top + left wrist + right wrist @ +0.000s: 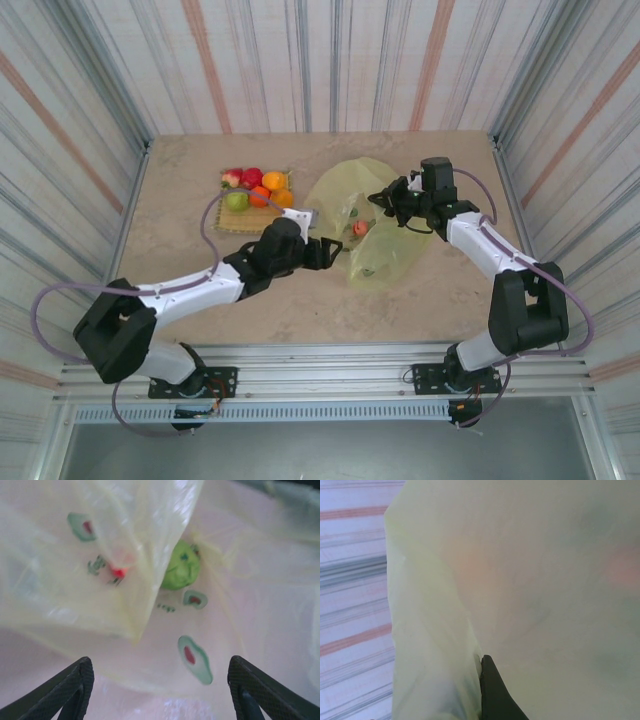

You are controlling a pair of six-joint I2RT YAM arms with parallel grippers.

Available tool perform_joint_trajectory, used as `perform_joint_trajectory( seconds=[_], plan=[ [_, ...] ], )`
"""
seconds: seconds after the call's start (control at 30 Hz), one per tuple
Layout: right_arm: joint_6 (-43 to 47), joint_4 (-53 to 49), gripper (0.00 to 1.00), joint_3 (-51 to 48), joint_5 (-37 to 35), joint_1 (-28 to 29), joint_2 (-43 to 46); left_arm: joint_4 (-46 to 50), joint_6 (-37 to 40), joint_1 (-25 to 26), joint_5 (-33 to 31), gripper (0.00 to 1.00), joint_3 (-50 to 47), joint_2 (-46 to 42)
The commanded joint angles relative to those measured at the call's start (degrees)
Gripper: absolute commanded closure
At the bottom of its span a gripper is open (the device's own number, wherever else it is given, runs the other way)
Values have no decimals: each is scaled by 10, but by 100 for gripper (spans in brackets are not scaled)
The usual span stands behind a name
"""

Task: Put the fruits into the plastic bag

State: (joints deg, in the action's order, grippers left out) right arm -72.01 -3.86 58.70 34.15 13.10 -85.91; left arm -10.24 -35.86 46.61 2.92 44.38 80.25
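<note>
The plastic bag [385, 245] lies mid-table, pale yellow-green and crinkly. My right gripper [388, 203] is shut on its upper edge and holds it raised; in the right wrist view one dark finger [495, 695] presses against the film [545, 580], and the other finger is hidden behind it. My left gripper [336, 250] stands open at the bag's mouth, its fingers [75, 690] wide apart with nothing between them. A green fruit [181, 571] lies inside the bag, and a reddish-orange fruit [360, 228] shows through the film. Several fruits [258, 188], red, green and orange, sit on the mat.
The square yellow-tan woven mat [240, 222] lies at the back left of the bag. Striped walls close in the table [200, 300] on three sides. A metal rail [330, 360] runs along the near edge by the arm bases.
</note>
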Motion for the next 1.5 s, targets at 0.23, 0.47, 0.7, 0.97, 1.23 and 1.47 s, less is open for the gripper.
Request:
perform_joint_trajectory(
  seconds=[0.23,0.47,0.7,0.97,1.23,1.47],
  plan=[
    [-1,3,100,5,1,0,-9,-11,-104,-19,7,22,25,113],
    [-1,5,100,7,2,1,-8,-43,-111,-19,42,39,79,207],
    [95,-76,100,25,-34,-1,0,-96,-117,-19,73,83,74,214],
    [308,-271,100,103,-146,-10,56,-54,-78,-23,148,100,67,107],
    [435,-425,100,219,-240,-5,71,37,-46,-48,251,100,108,39],
    [449,-421,100,210,-227,1,68,59,-32,-53,283,100,98,41]
  ],
)
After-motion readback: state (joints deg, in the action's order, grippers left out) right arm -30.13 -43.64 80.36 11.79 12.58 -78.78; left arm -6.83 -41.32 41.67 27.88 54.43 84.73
